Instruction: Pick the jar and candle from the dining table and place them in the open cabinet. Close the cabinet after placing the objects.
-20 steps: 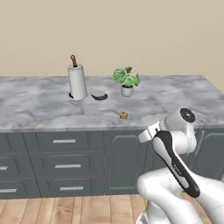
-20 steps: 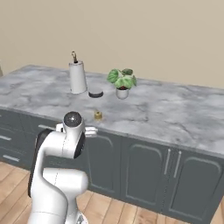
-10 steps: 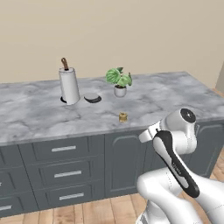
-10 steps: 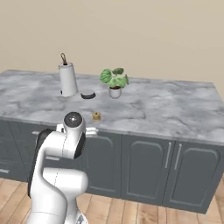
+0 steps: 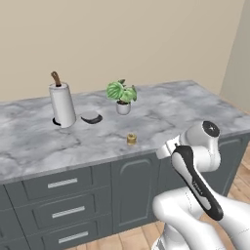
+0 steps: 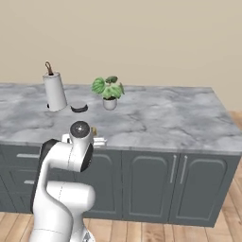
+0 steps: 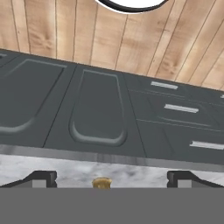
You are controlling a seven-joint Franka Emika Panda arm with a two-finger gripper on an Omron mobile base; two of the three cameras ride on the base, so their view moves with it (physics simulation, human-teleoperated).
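Note:
The candle is a tiny tan stub with a dark top, standing near the front edge of the dining table. In the right base view the candle peeks out just behind my arm. My gripper hangs folded in front of the table's edge, a little right of the candle and below the top. In the hand view the gripper is open, its fingertips wide apart with nothing between them; the candle shows low on the marble edge. The jar and the cabinet are out of view.
A white paper-towel roll, a small dark dish and a potted green plant stand toward the back of the table. Dark grey drawers and doors fill its front. Wooden floor lies below.
The whole picture has slid left in both base views, so the base has turned to the right. The arm keeps its folded pose and the gripper stays open.

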